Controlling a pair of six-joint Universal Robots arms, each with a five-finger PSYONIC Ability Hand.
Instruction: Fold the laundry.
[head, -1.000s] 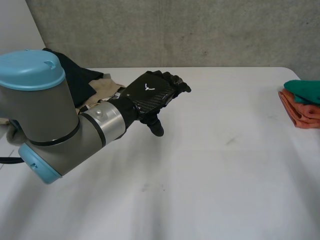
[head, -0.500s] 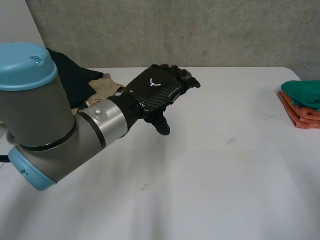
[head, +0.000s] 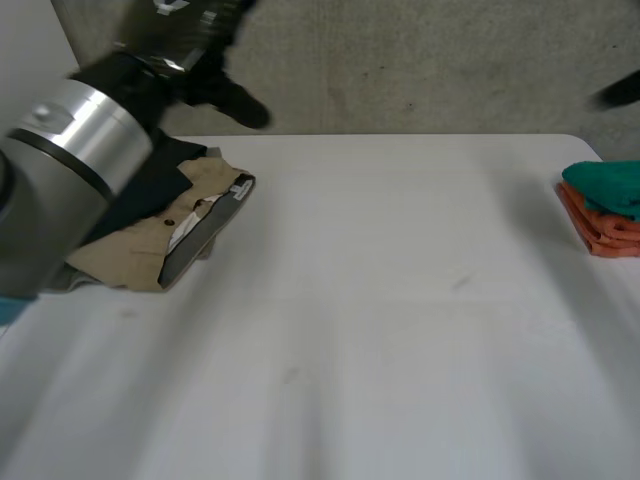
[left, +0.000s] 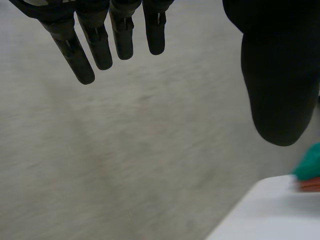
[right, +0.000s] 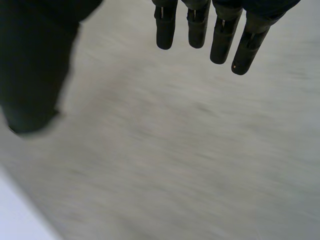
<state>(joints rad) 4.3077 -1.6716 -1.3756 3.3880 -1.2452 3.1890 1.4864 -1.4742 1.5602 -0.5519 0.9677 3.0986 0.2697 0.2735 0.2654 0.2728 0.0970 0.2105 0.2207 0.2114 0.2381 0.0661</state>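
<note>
Fingers (left: 98, 46) of the left hand (head: 203, 62) straight and slightly fanned, well apart from the thumb, closed on nothing. Likewise the fingers (right: 197, 27) of the right hand (right: 31, 70): straight, relaxed, thumb set wide to one side, nothing between. Both palms up in the air and turned toward the grey wall (head: 420, 60), well above the counter (head: 380, 330).

Unfolded laundry heaped at the counter's far left corner, touched by neither hand. Tan garment (head: 140, 250) crumpled at the front of the heap, with a darker band along the edge nearest the counter's middle. Dark garment (head: 150, 165) behind and partly on top of it. Left arm (head: 70, 150) lifted over that corner, its grey joint and silver ring covering part of the dark garment and the heap's left side.

Well apart from the heap, at the counter's right edge, a folded stack: teal cloth (head: 608, 185) lying on orange cloth (head: 600, 235). Same stack visible from the left wrist just past the thumb tip, sitting on a corner of the counter.

Behind everything, the wall, rough and grey, running the length of the counter's far edge.
</note>
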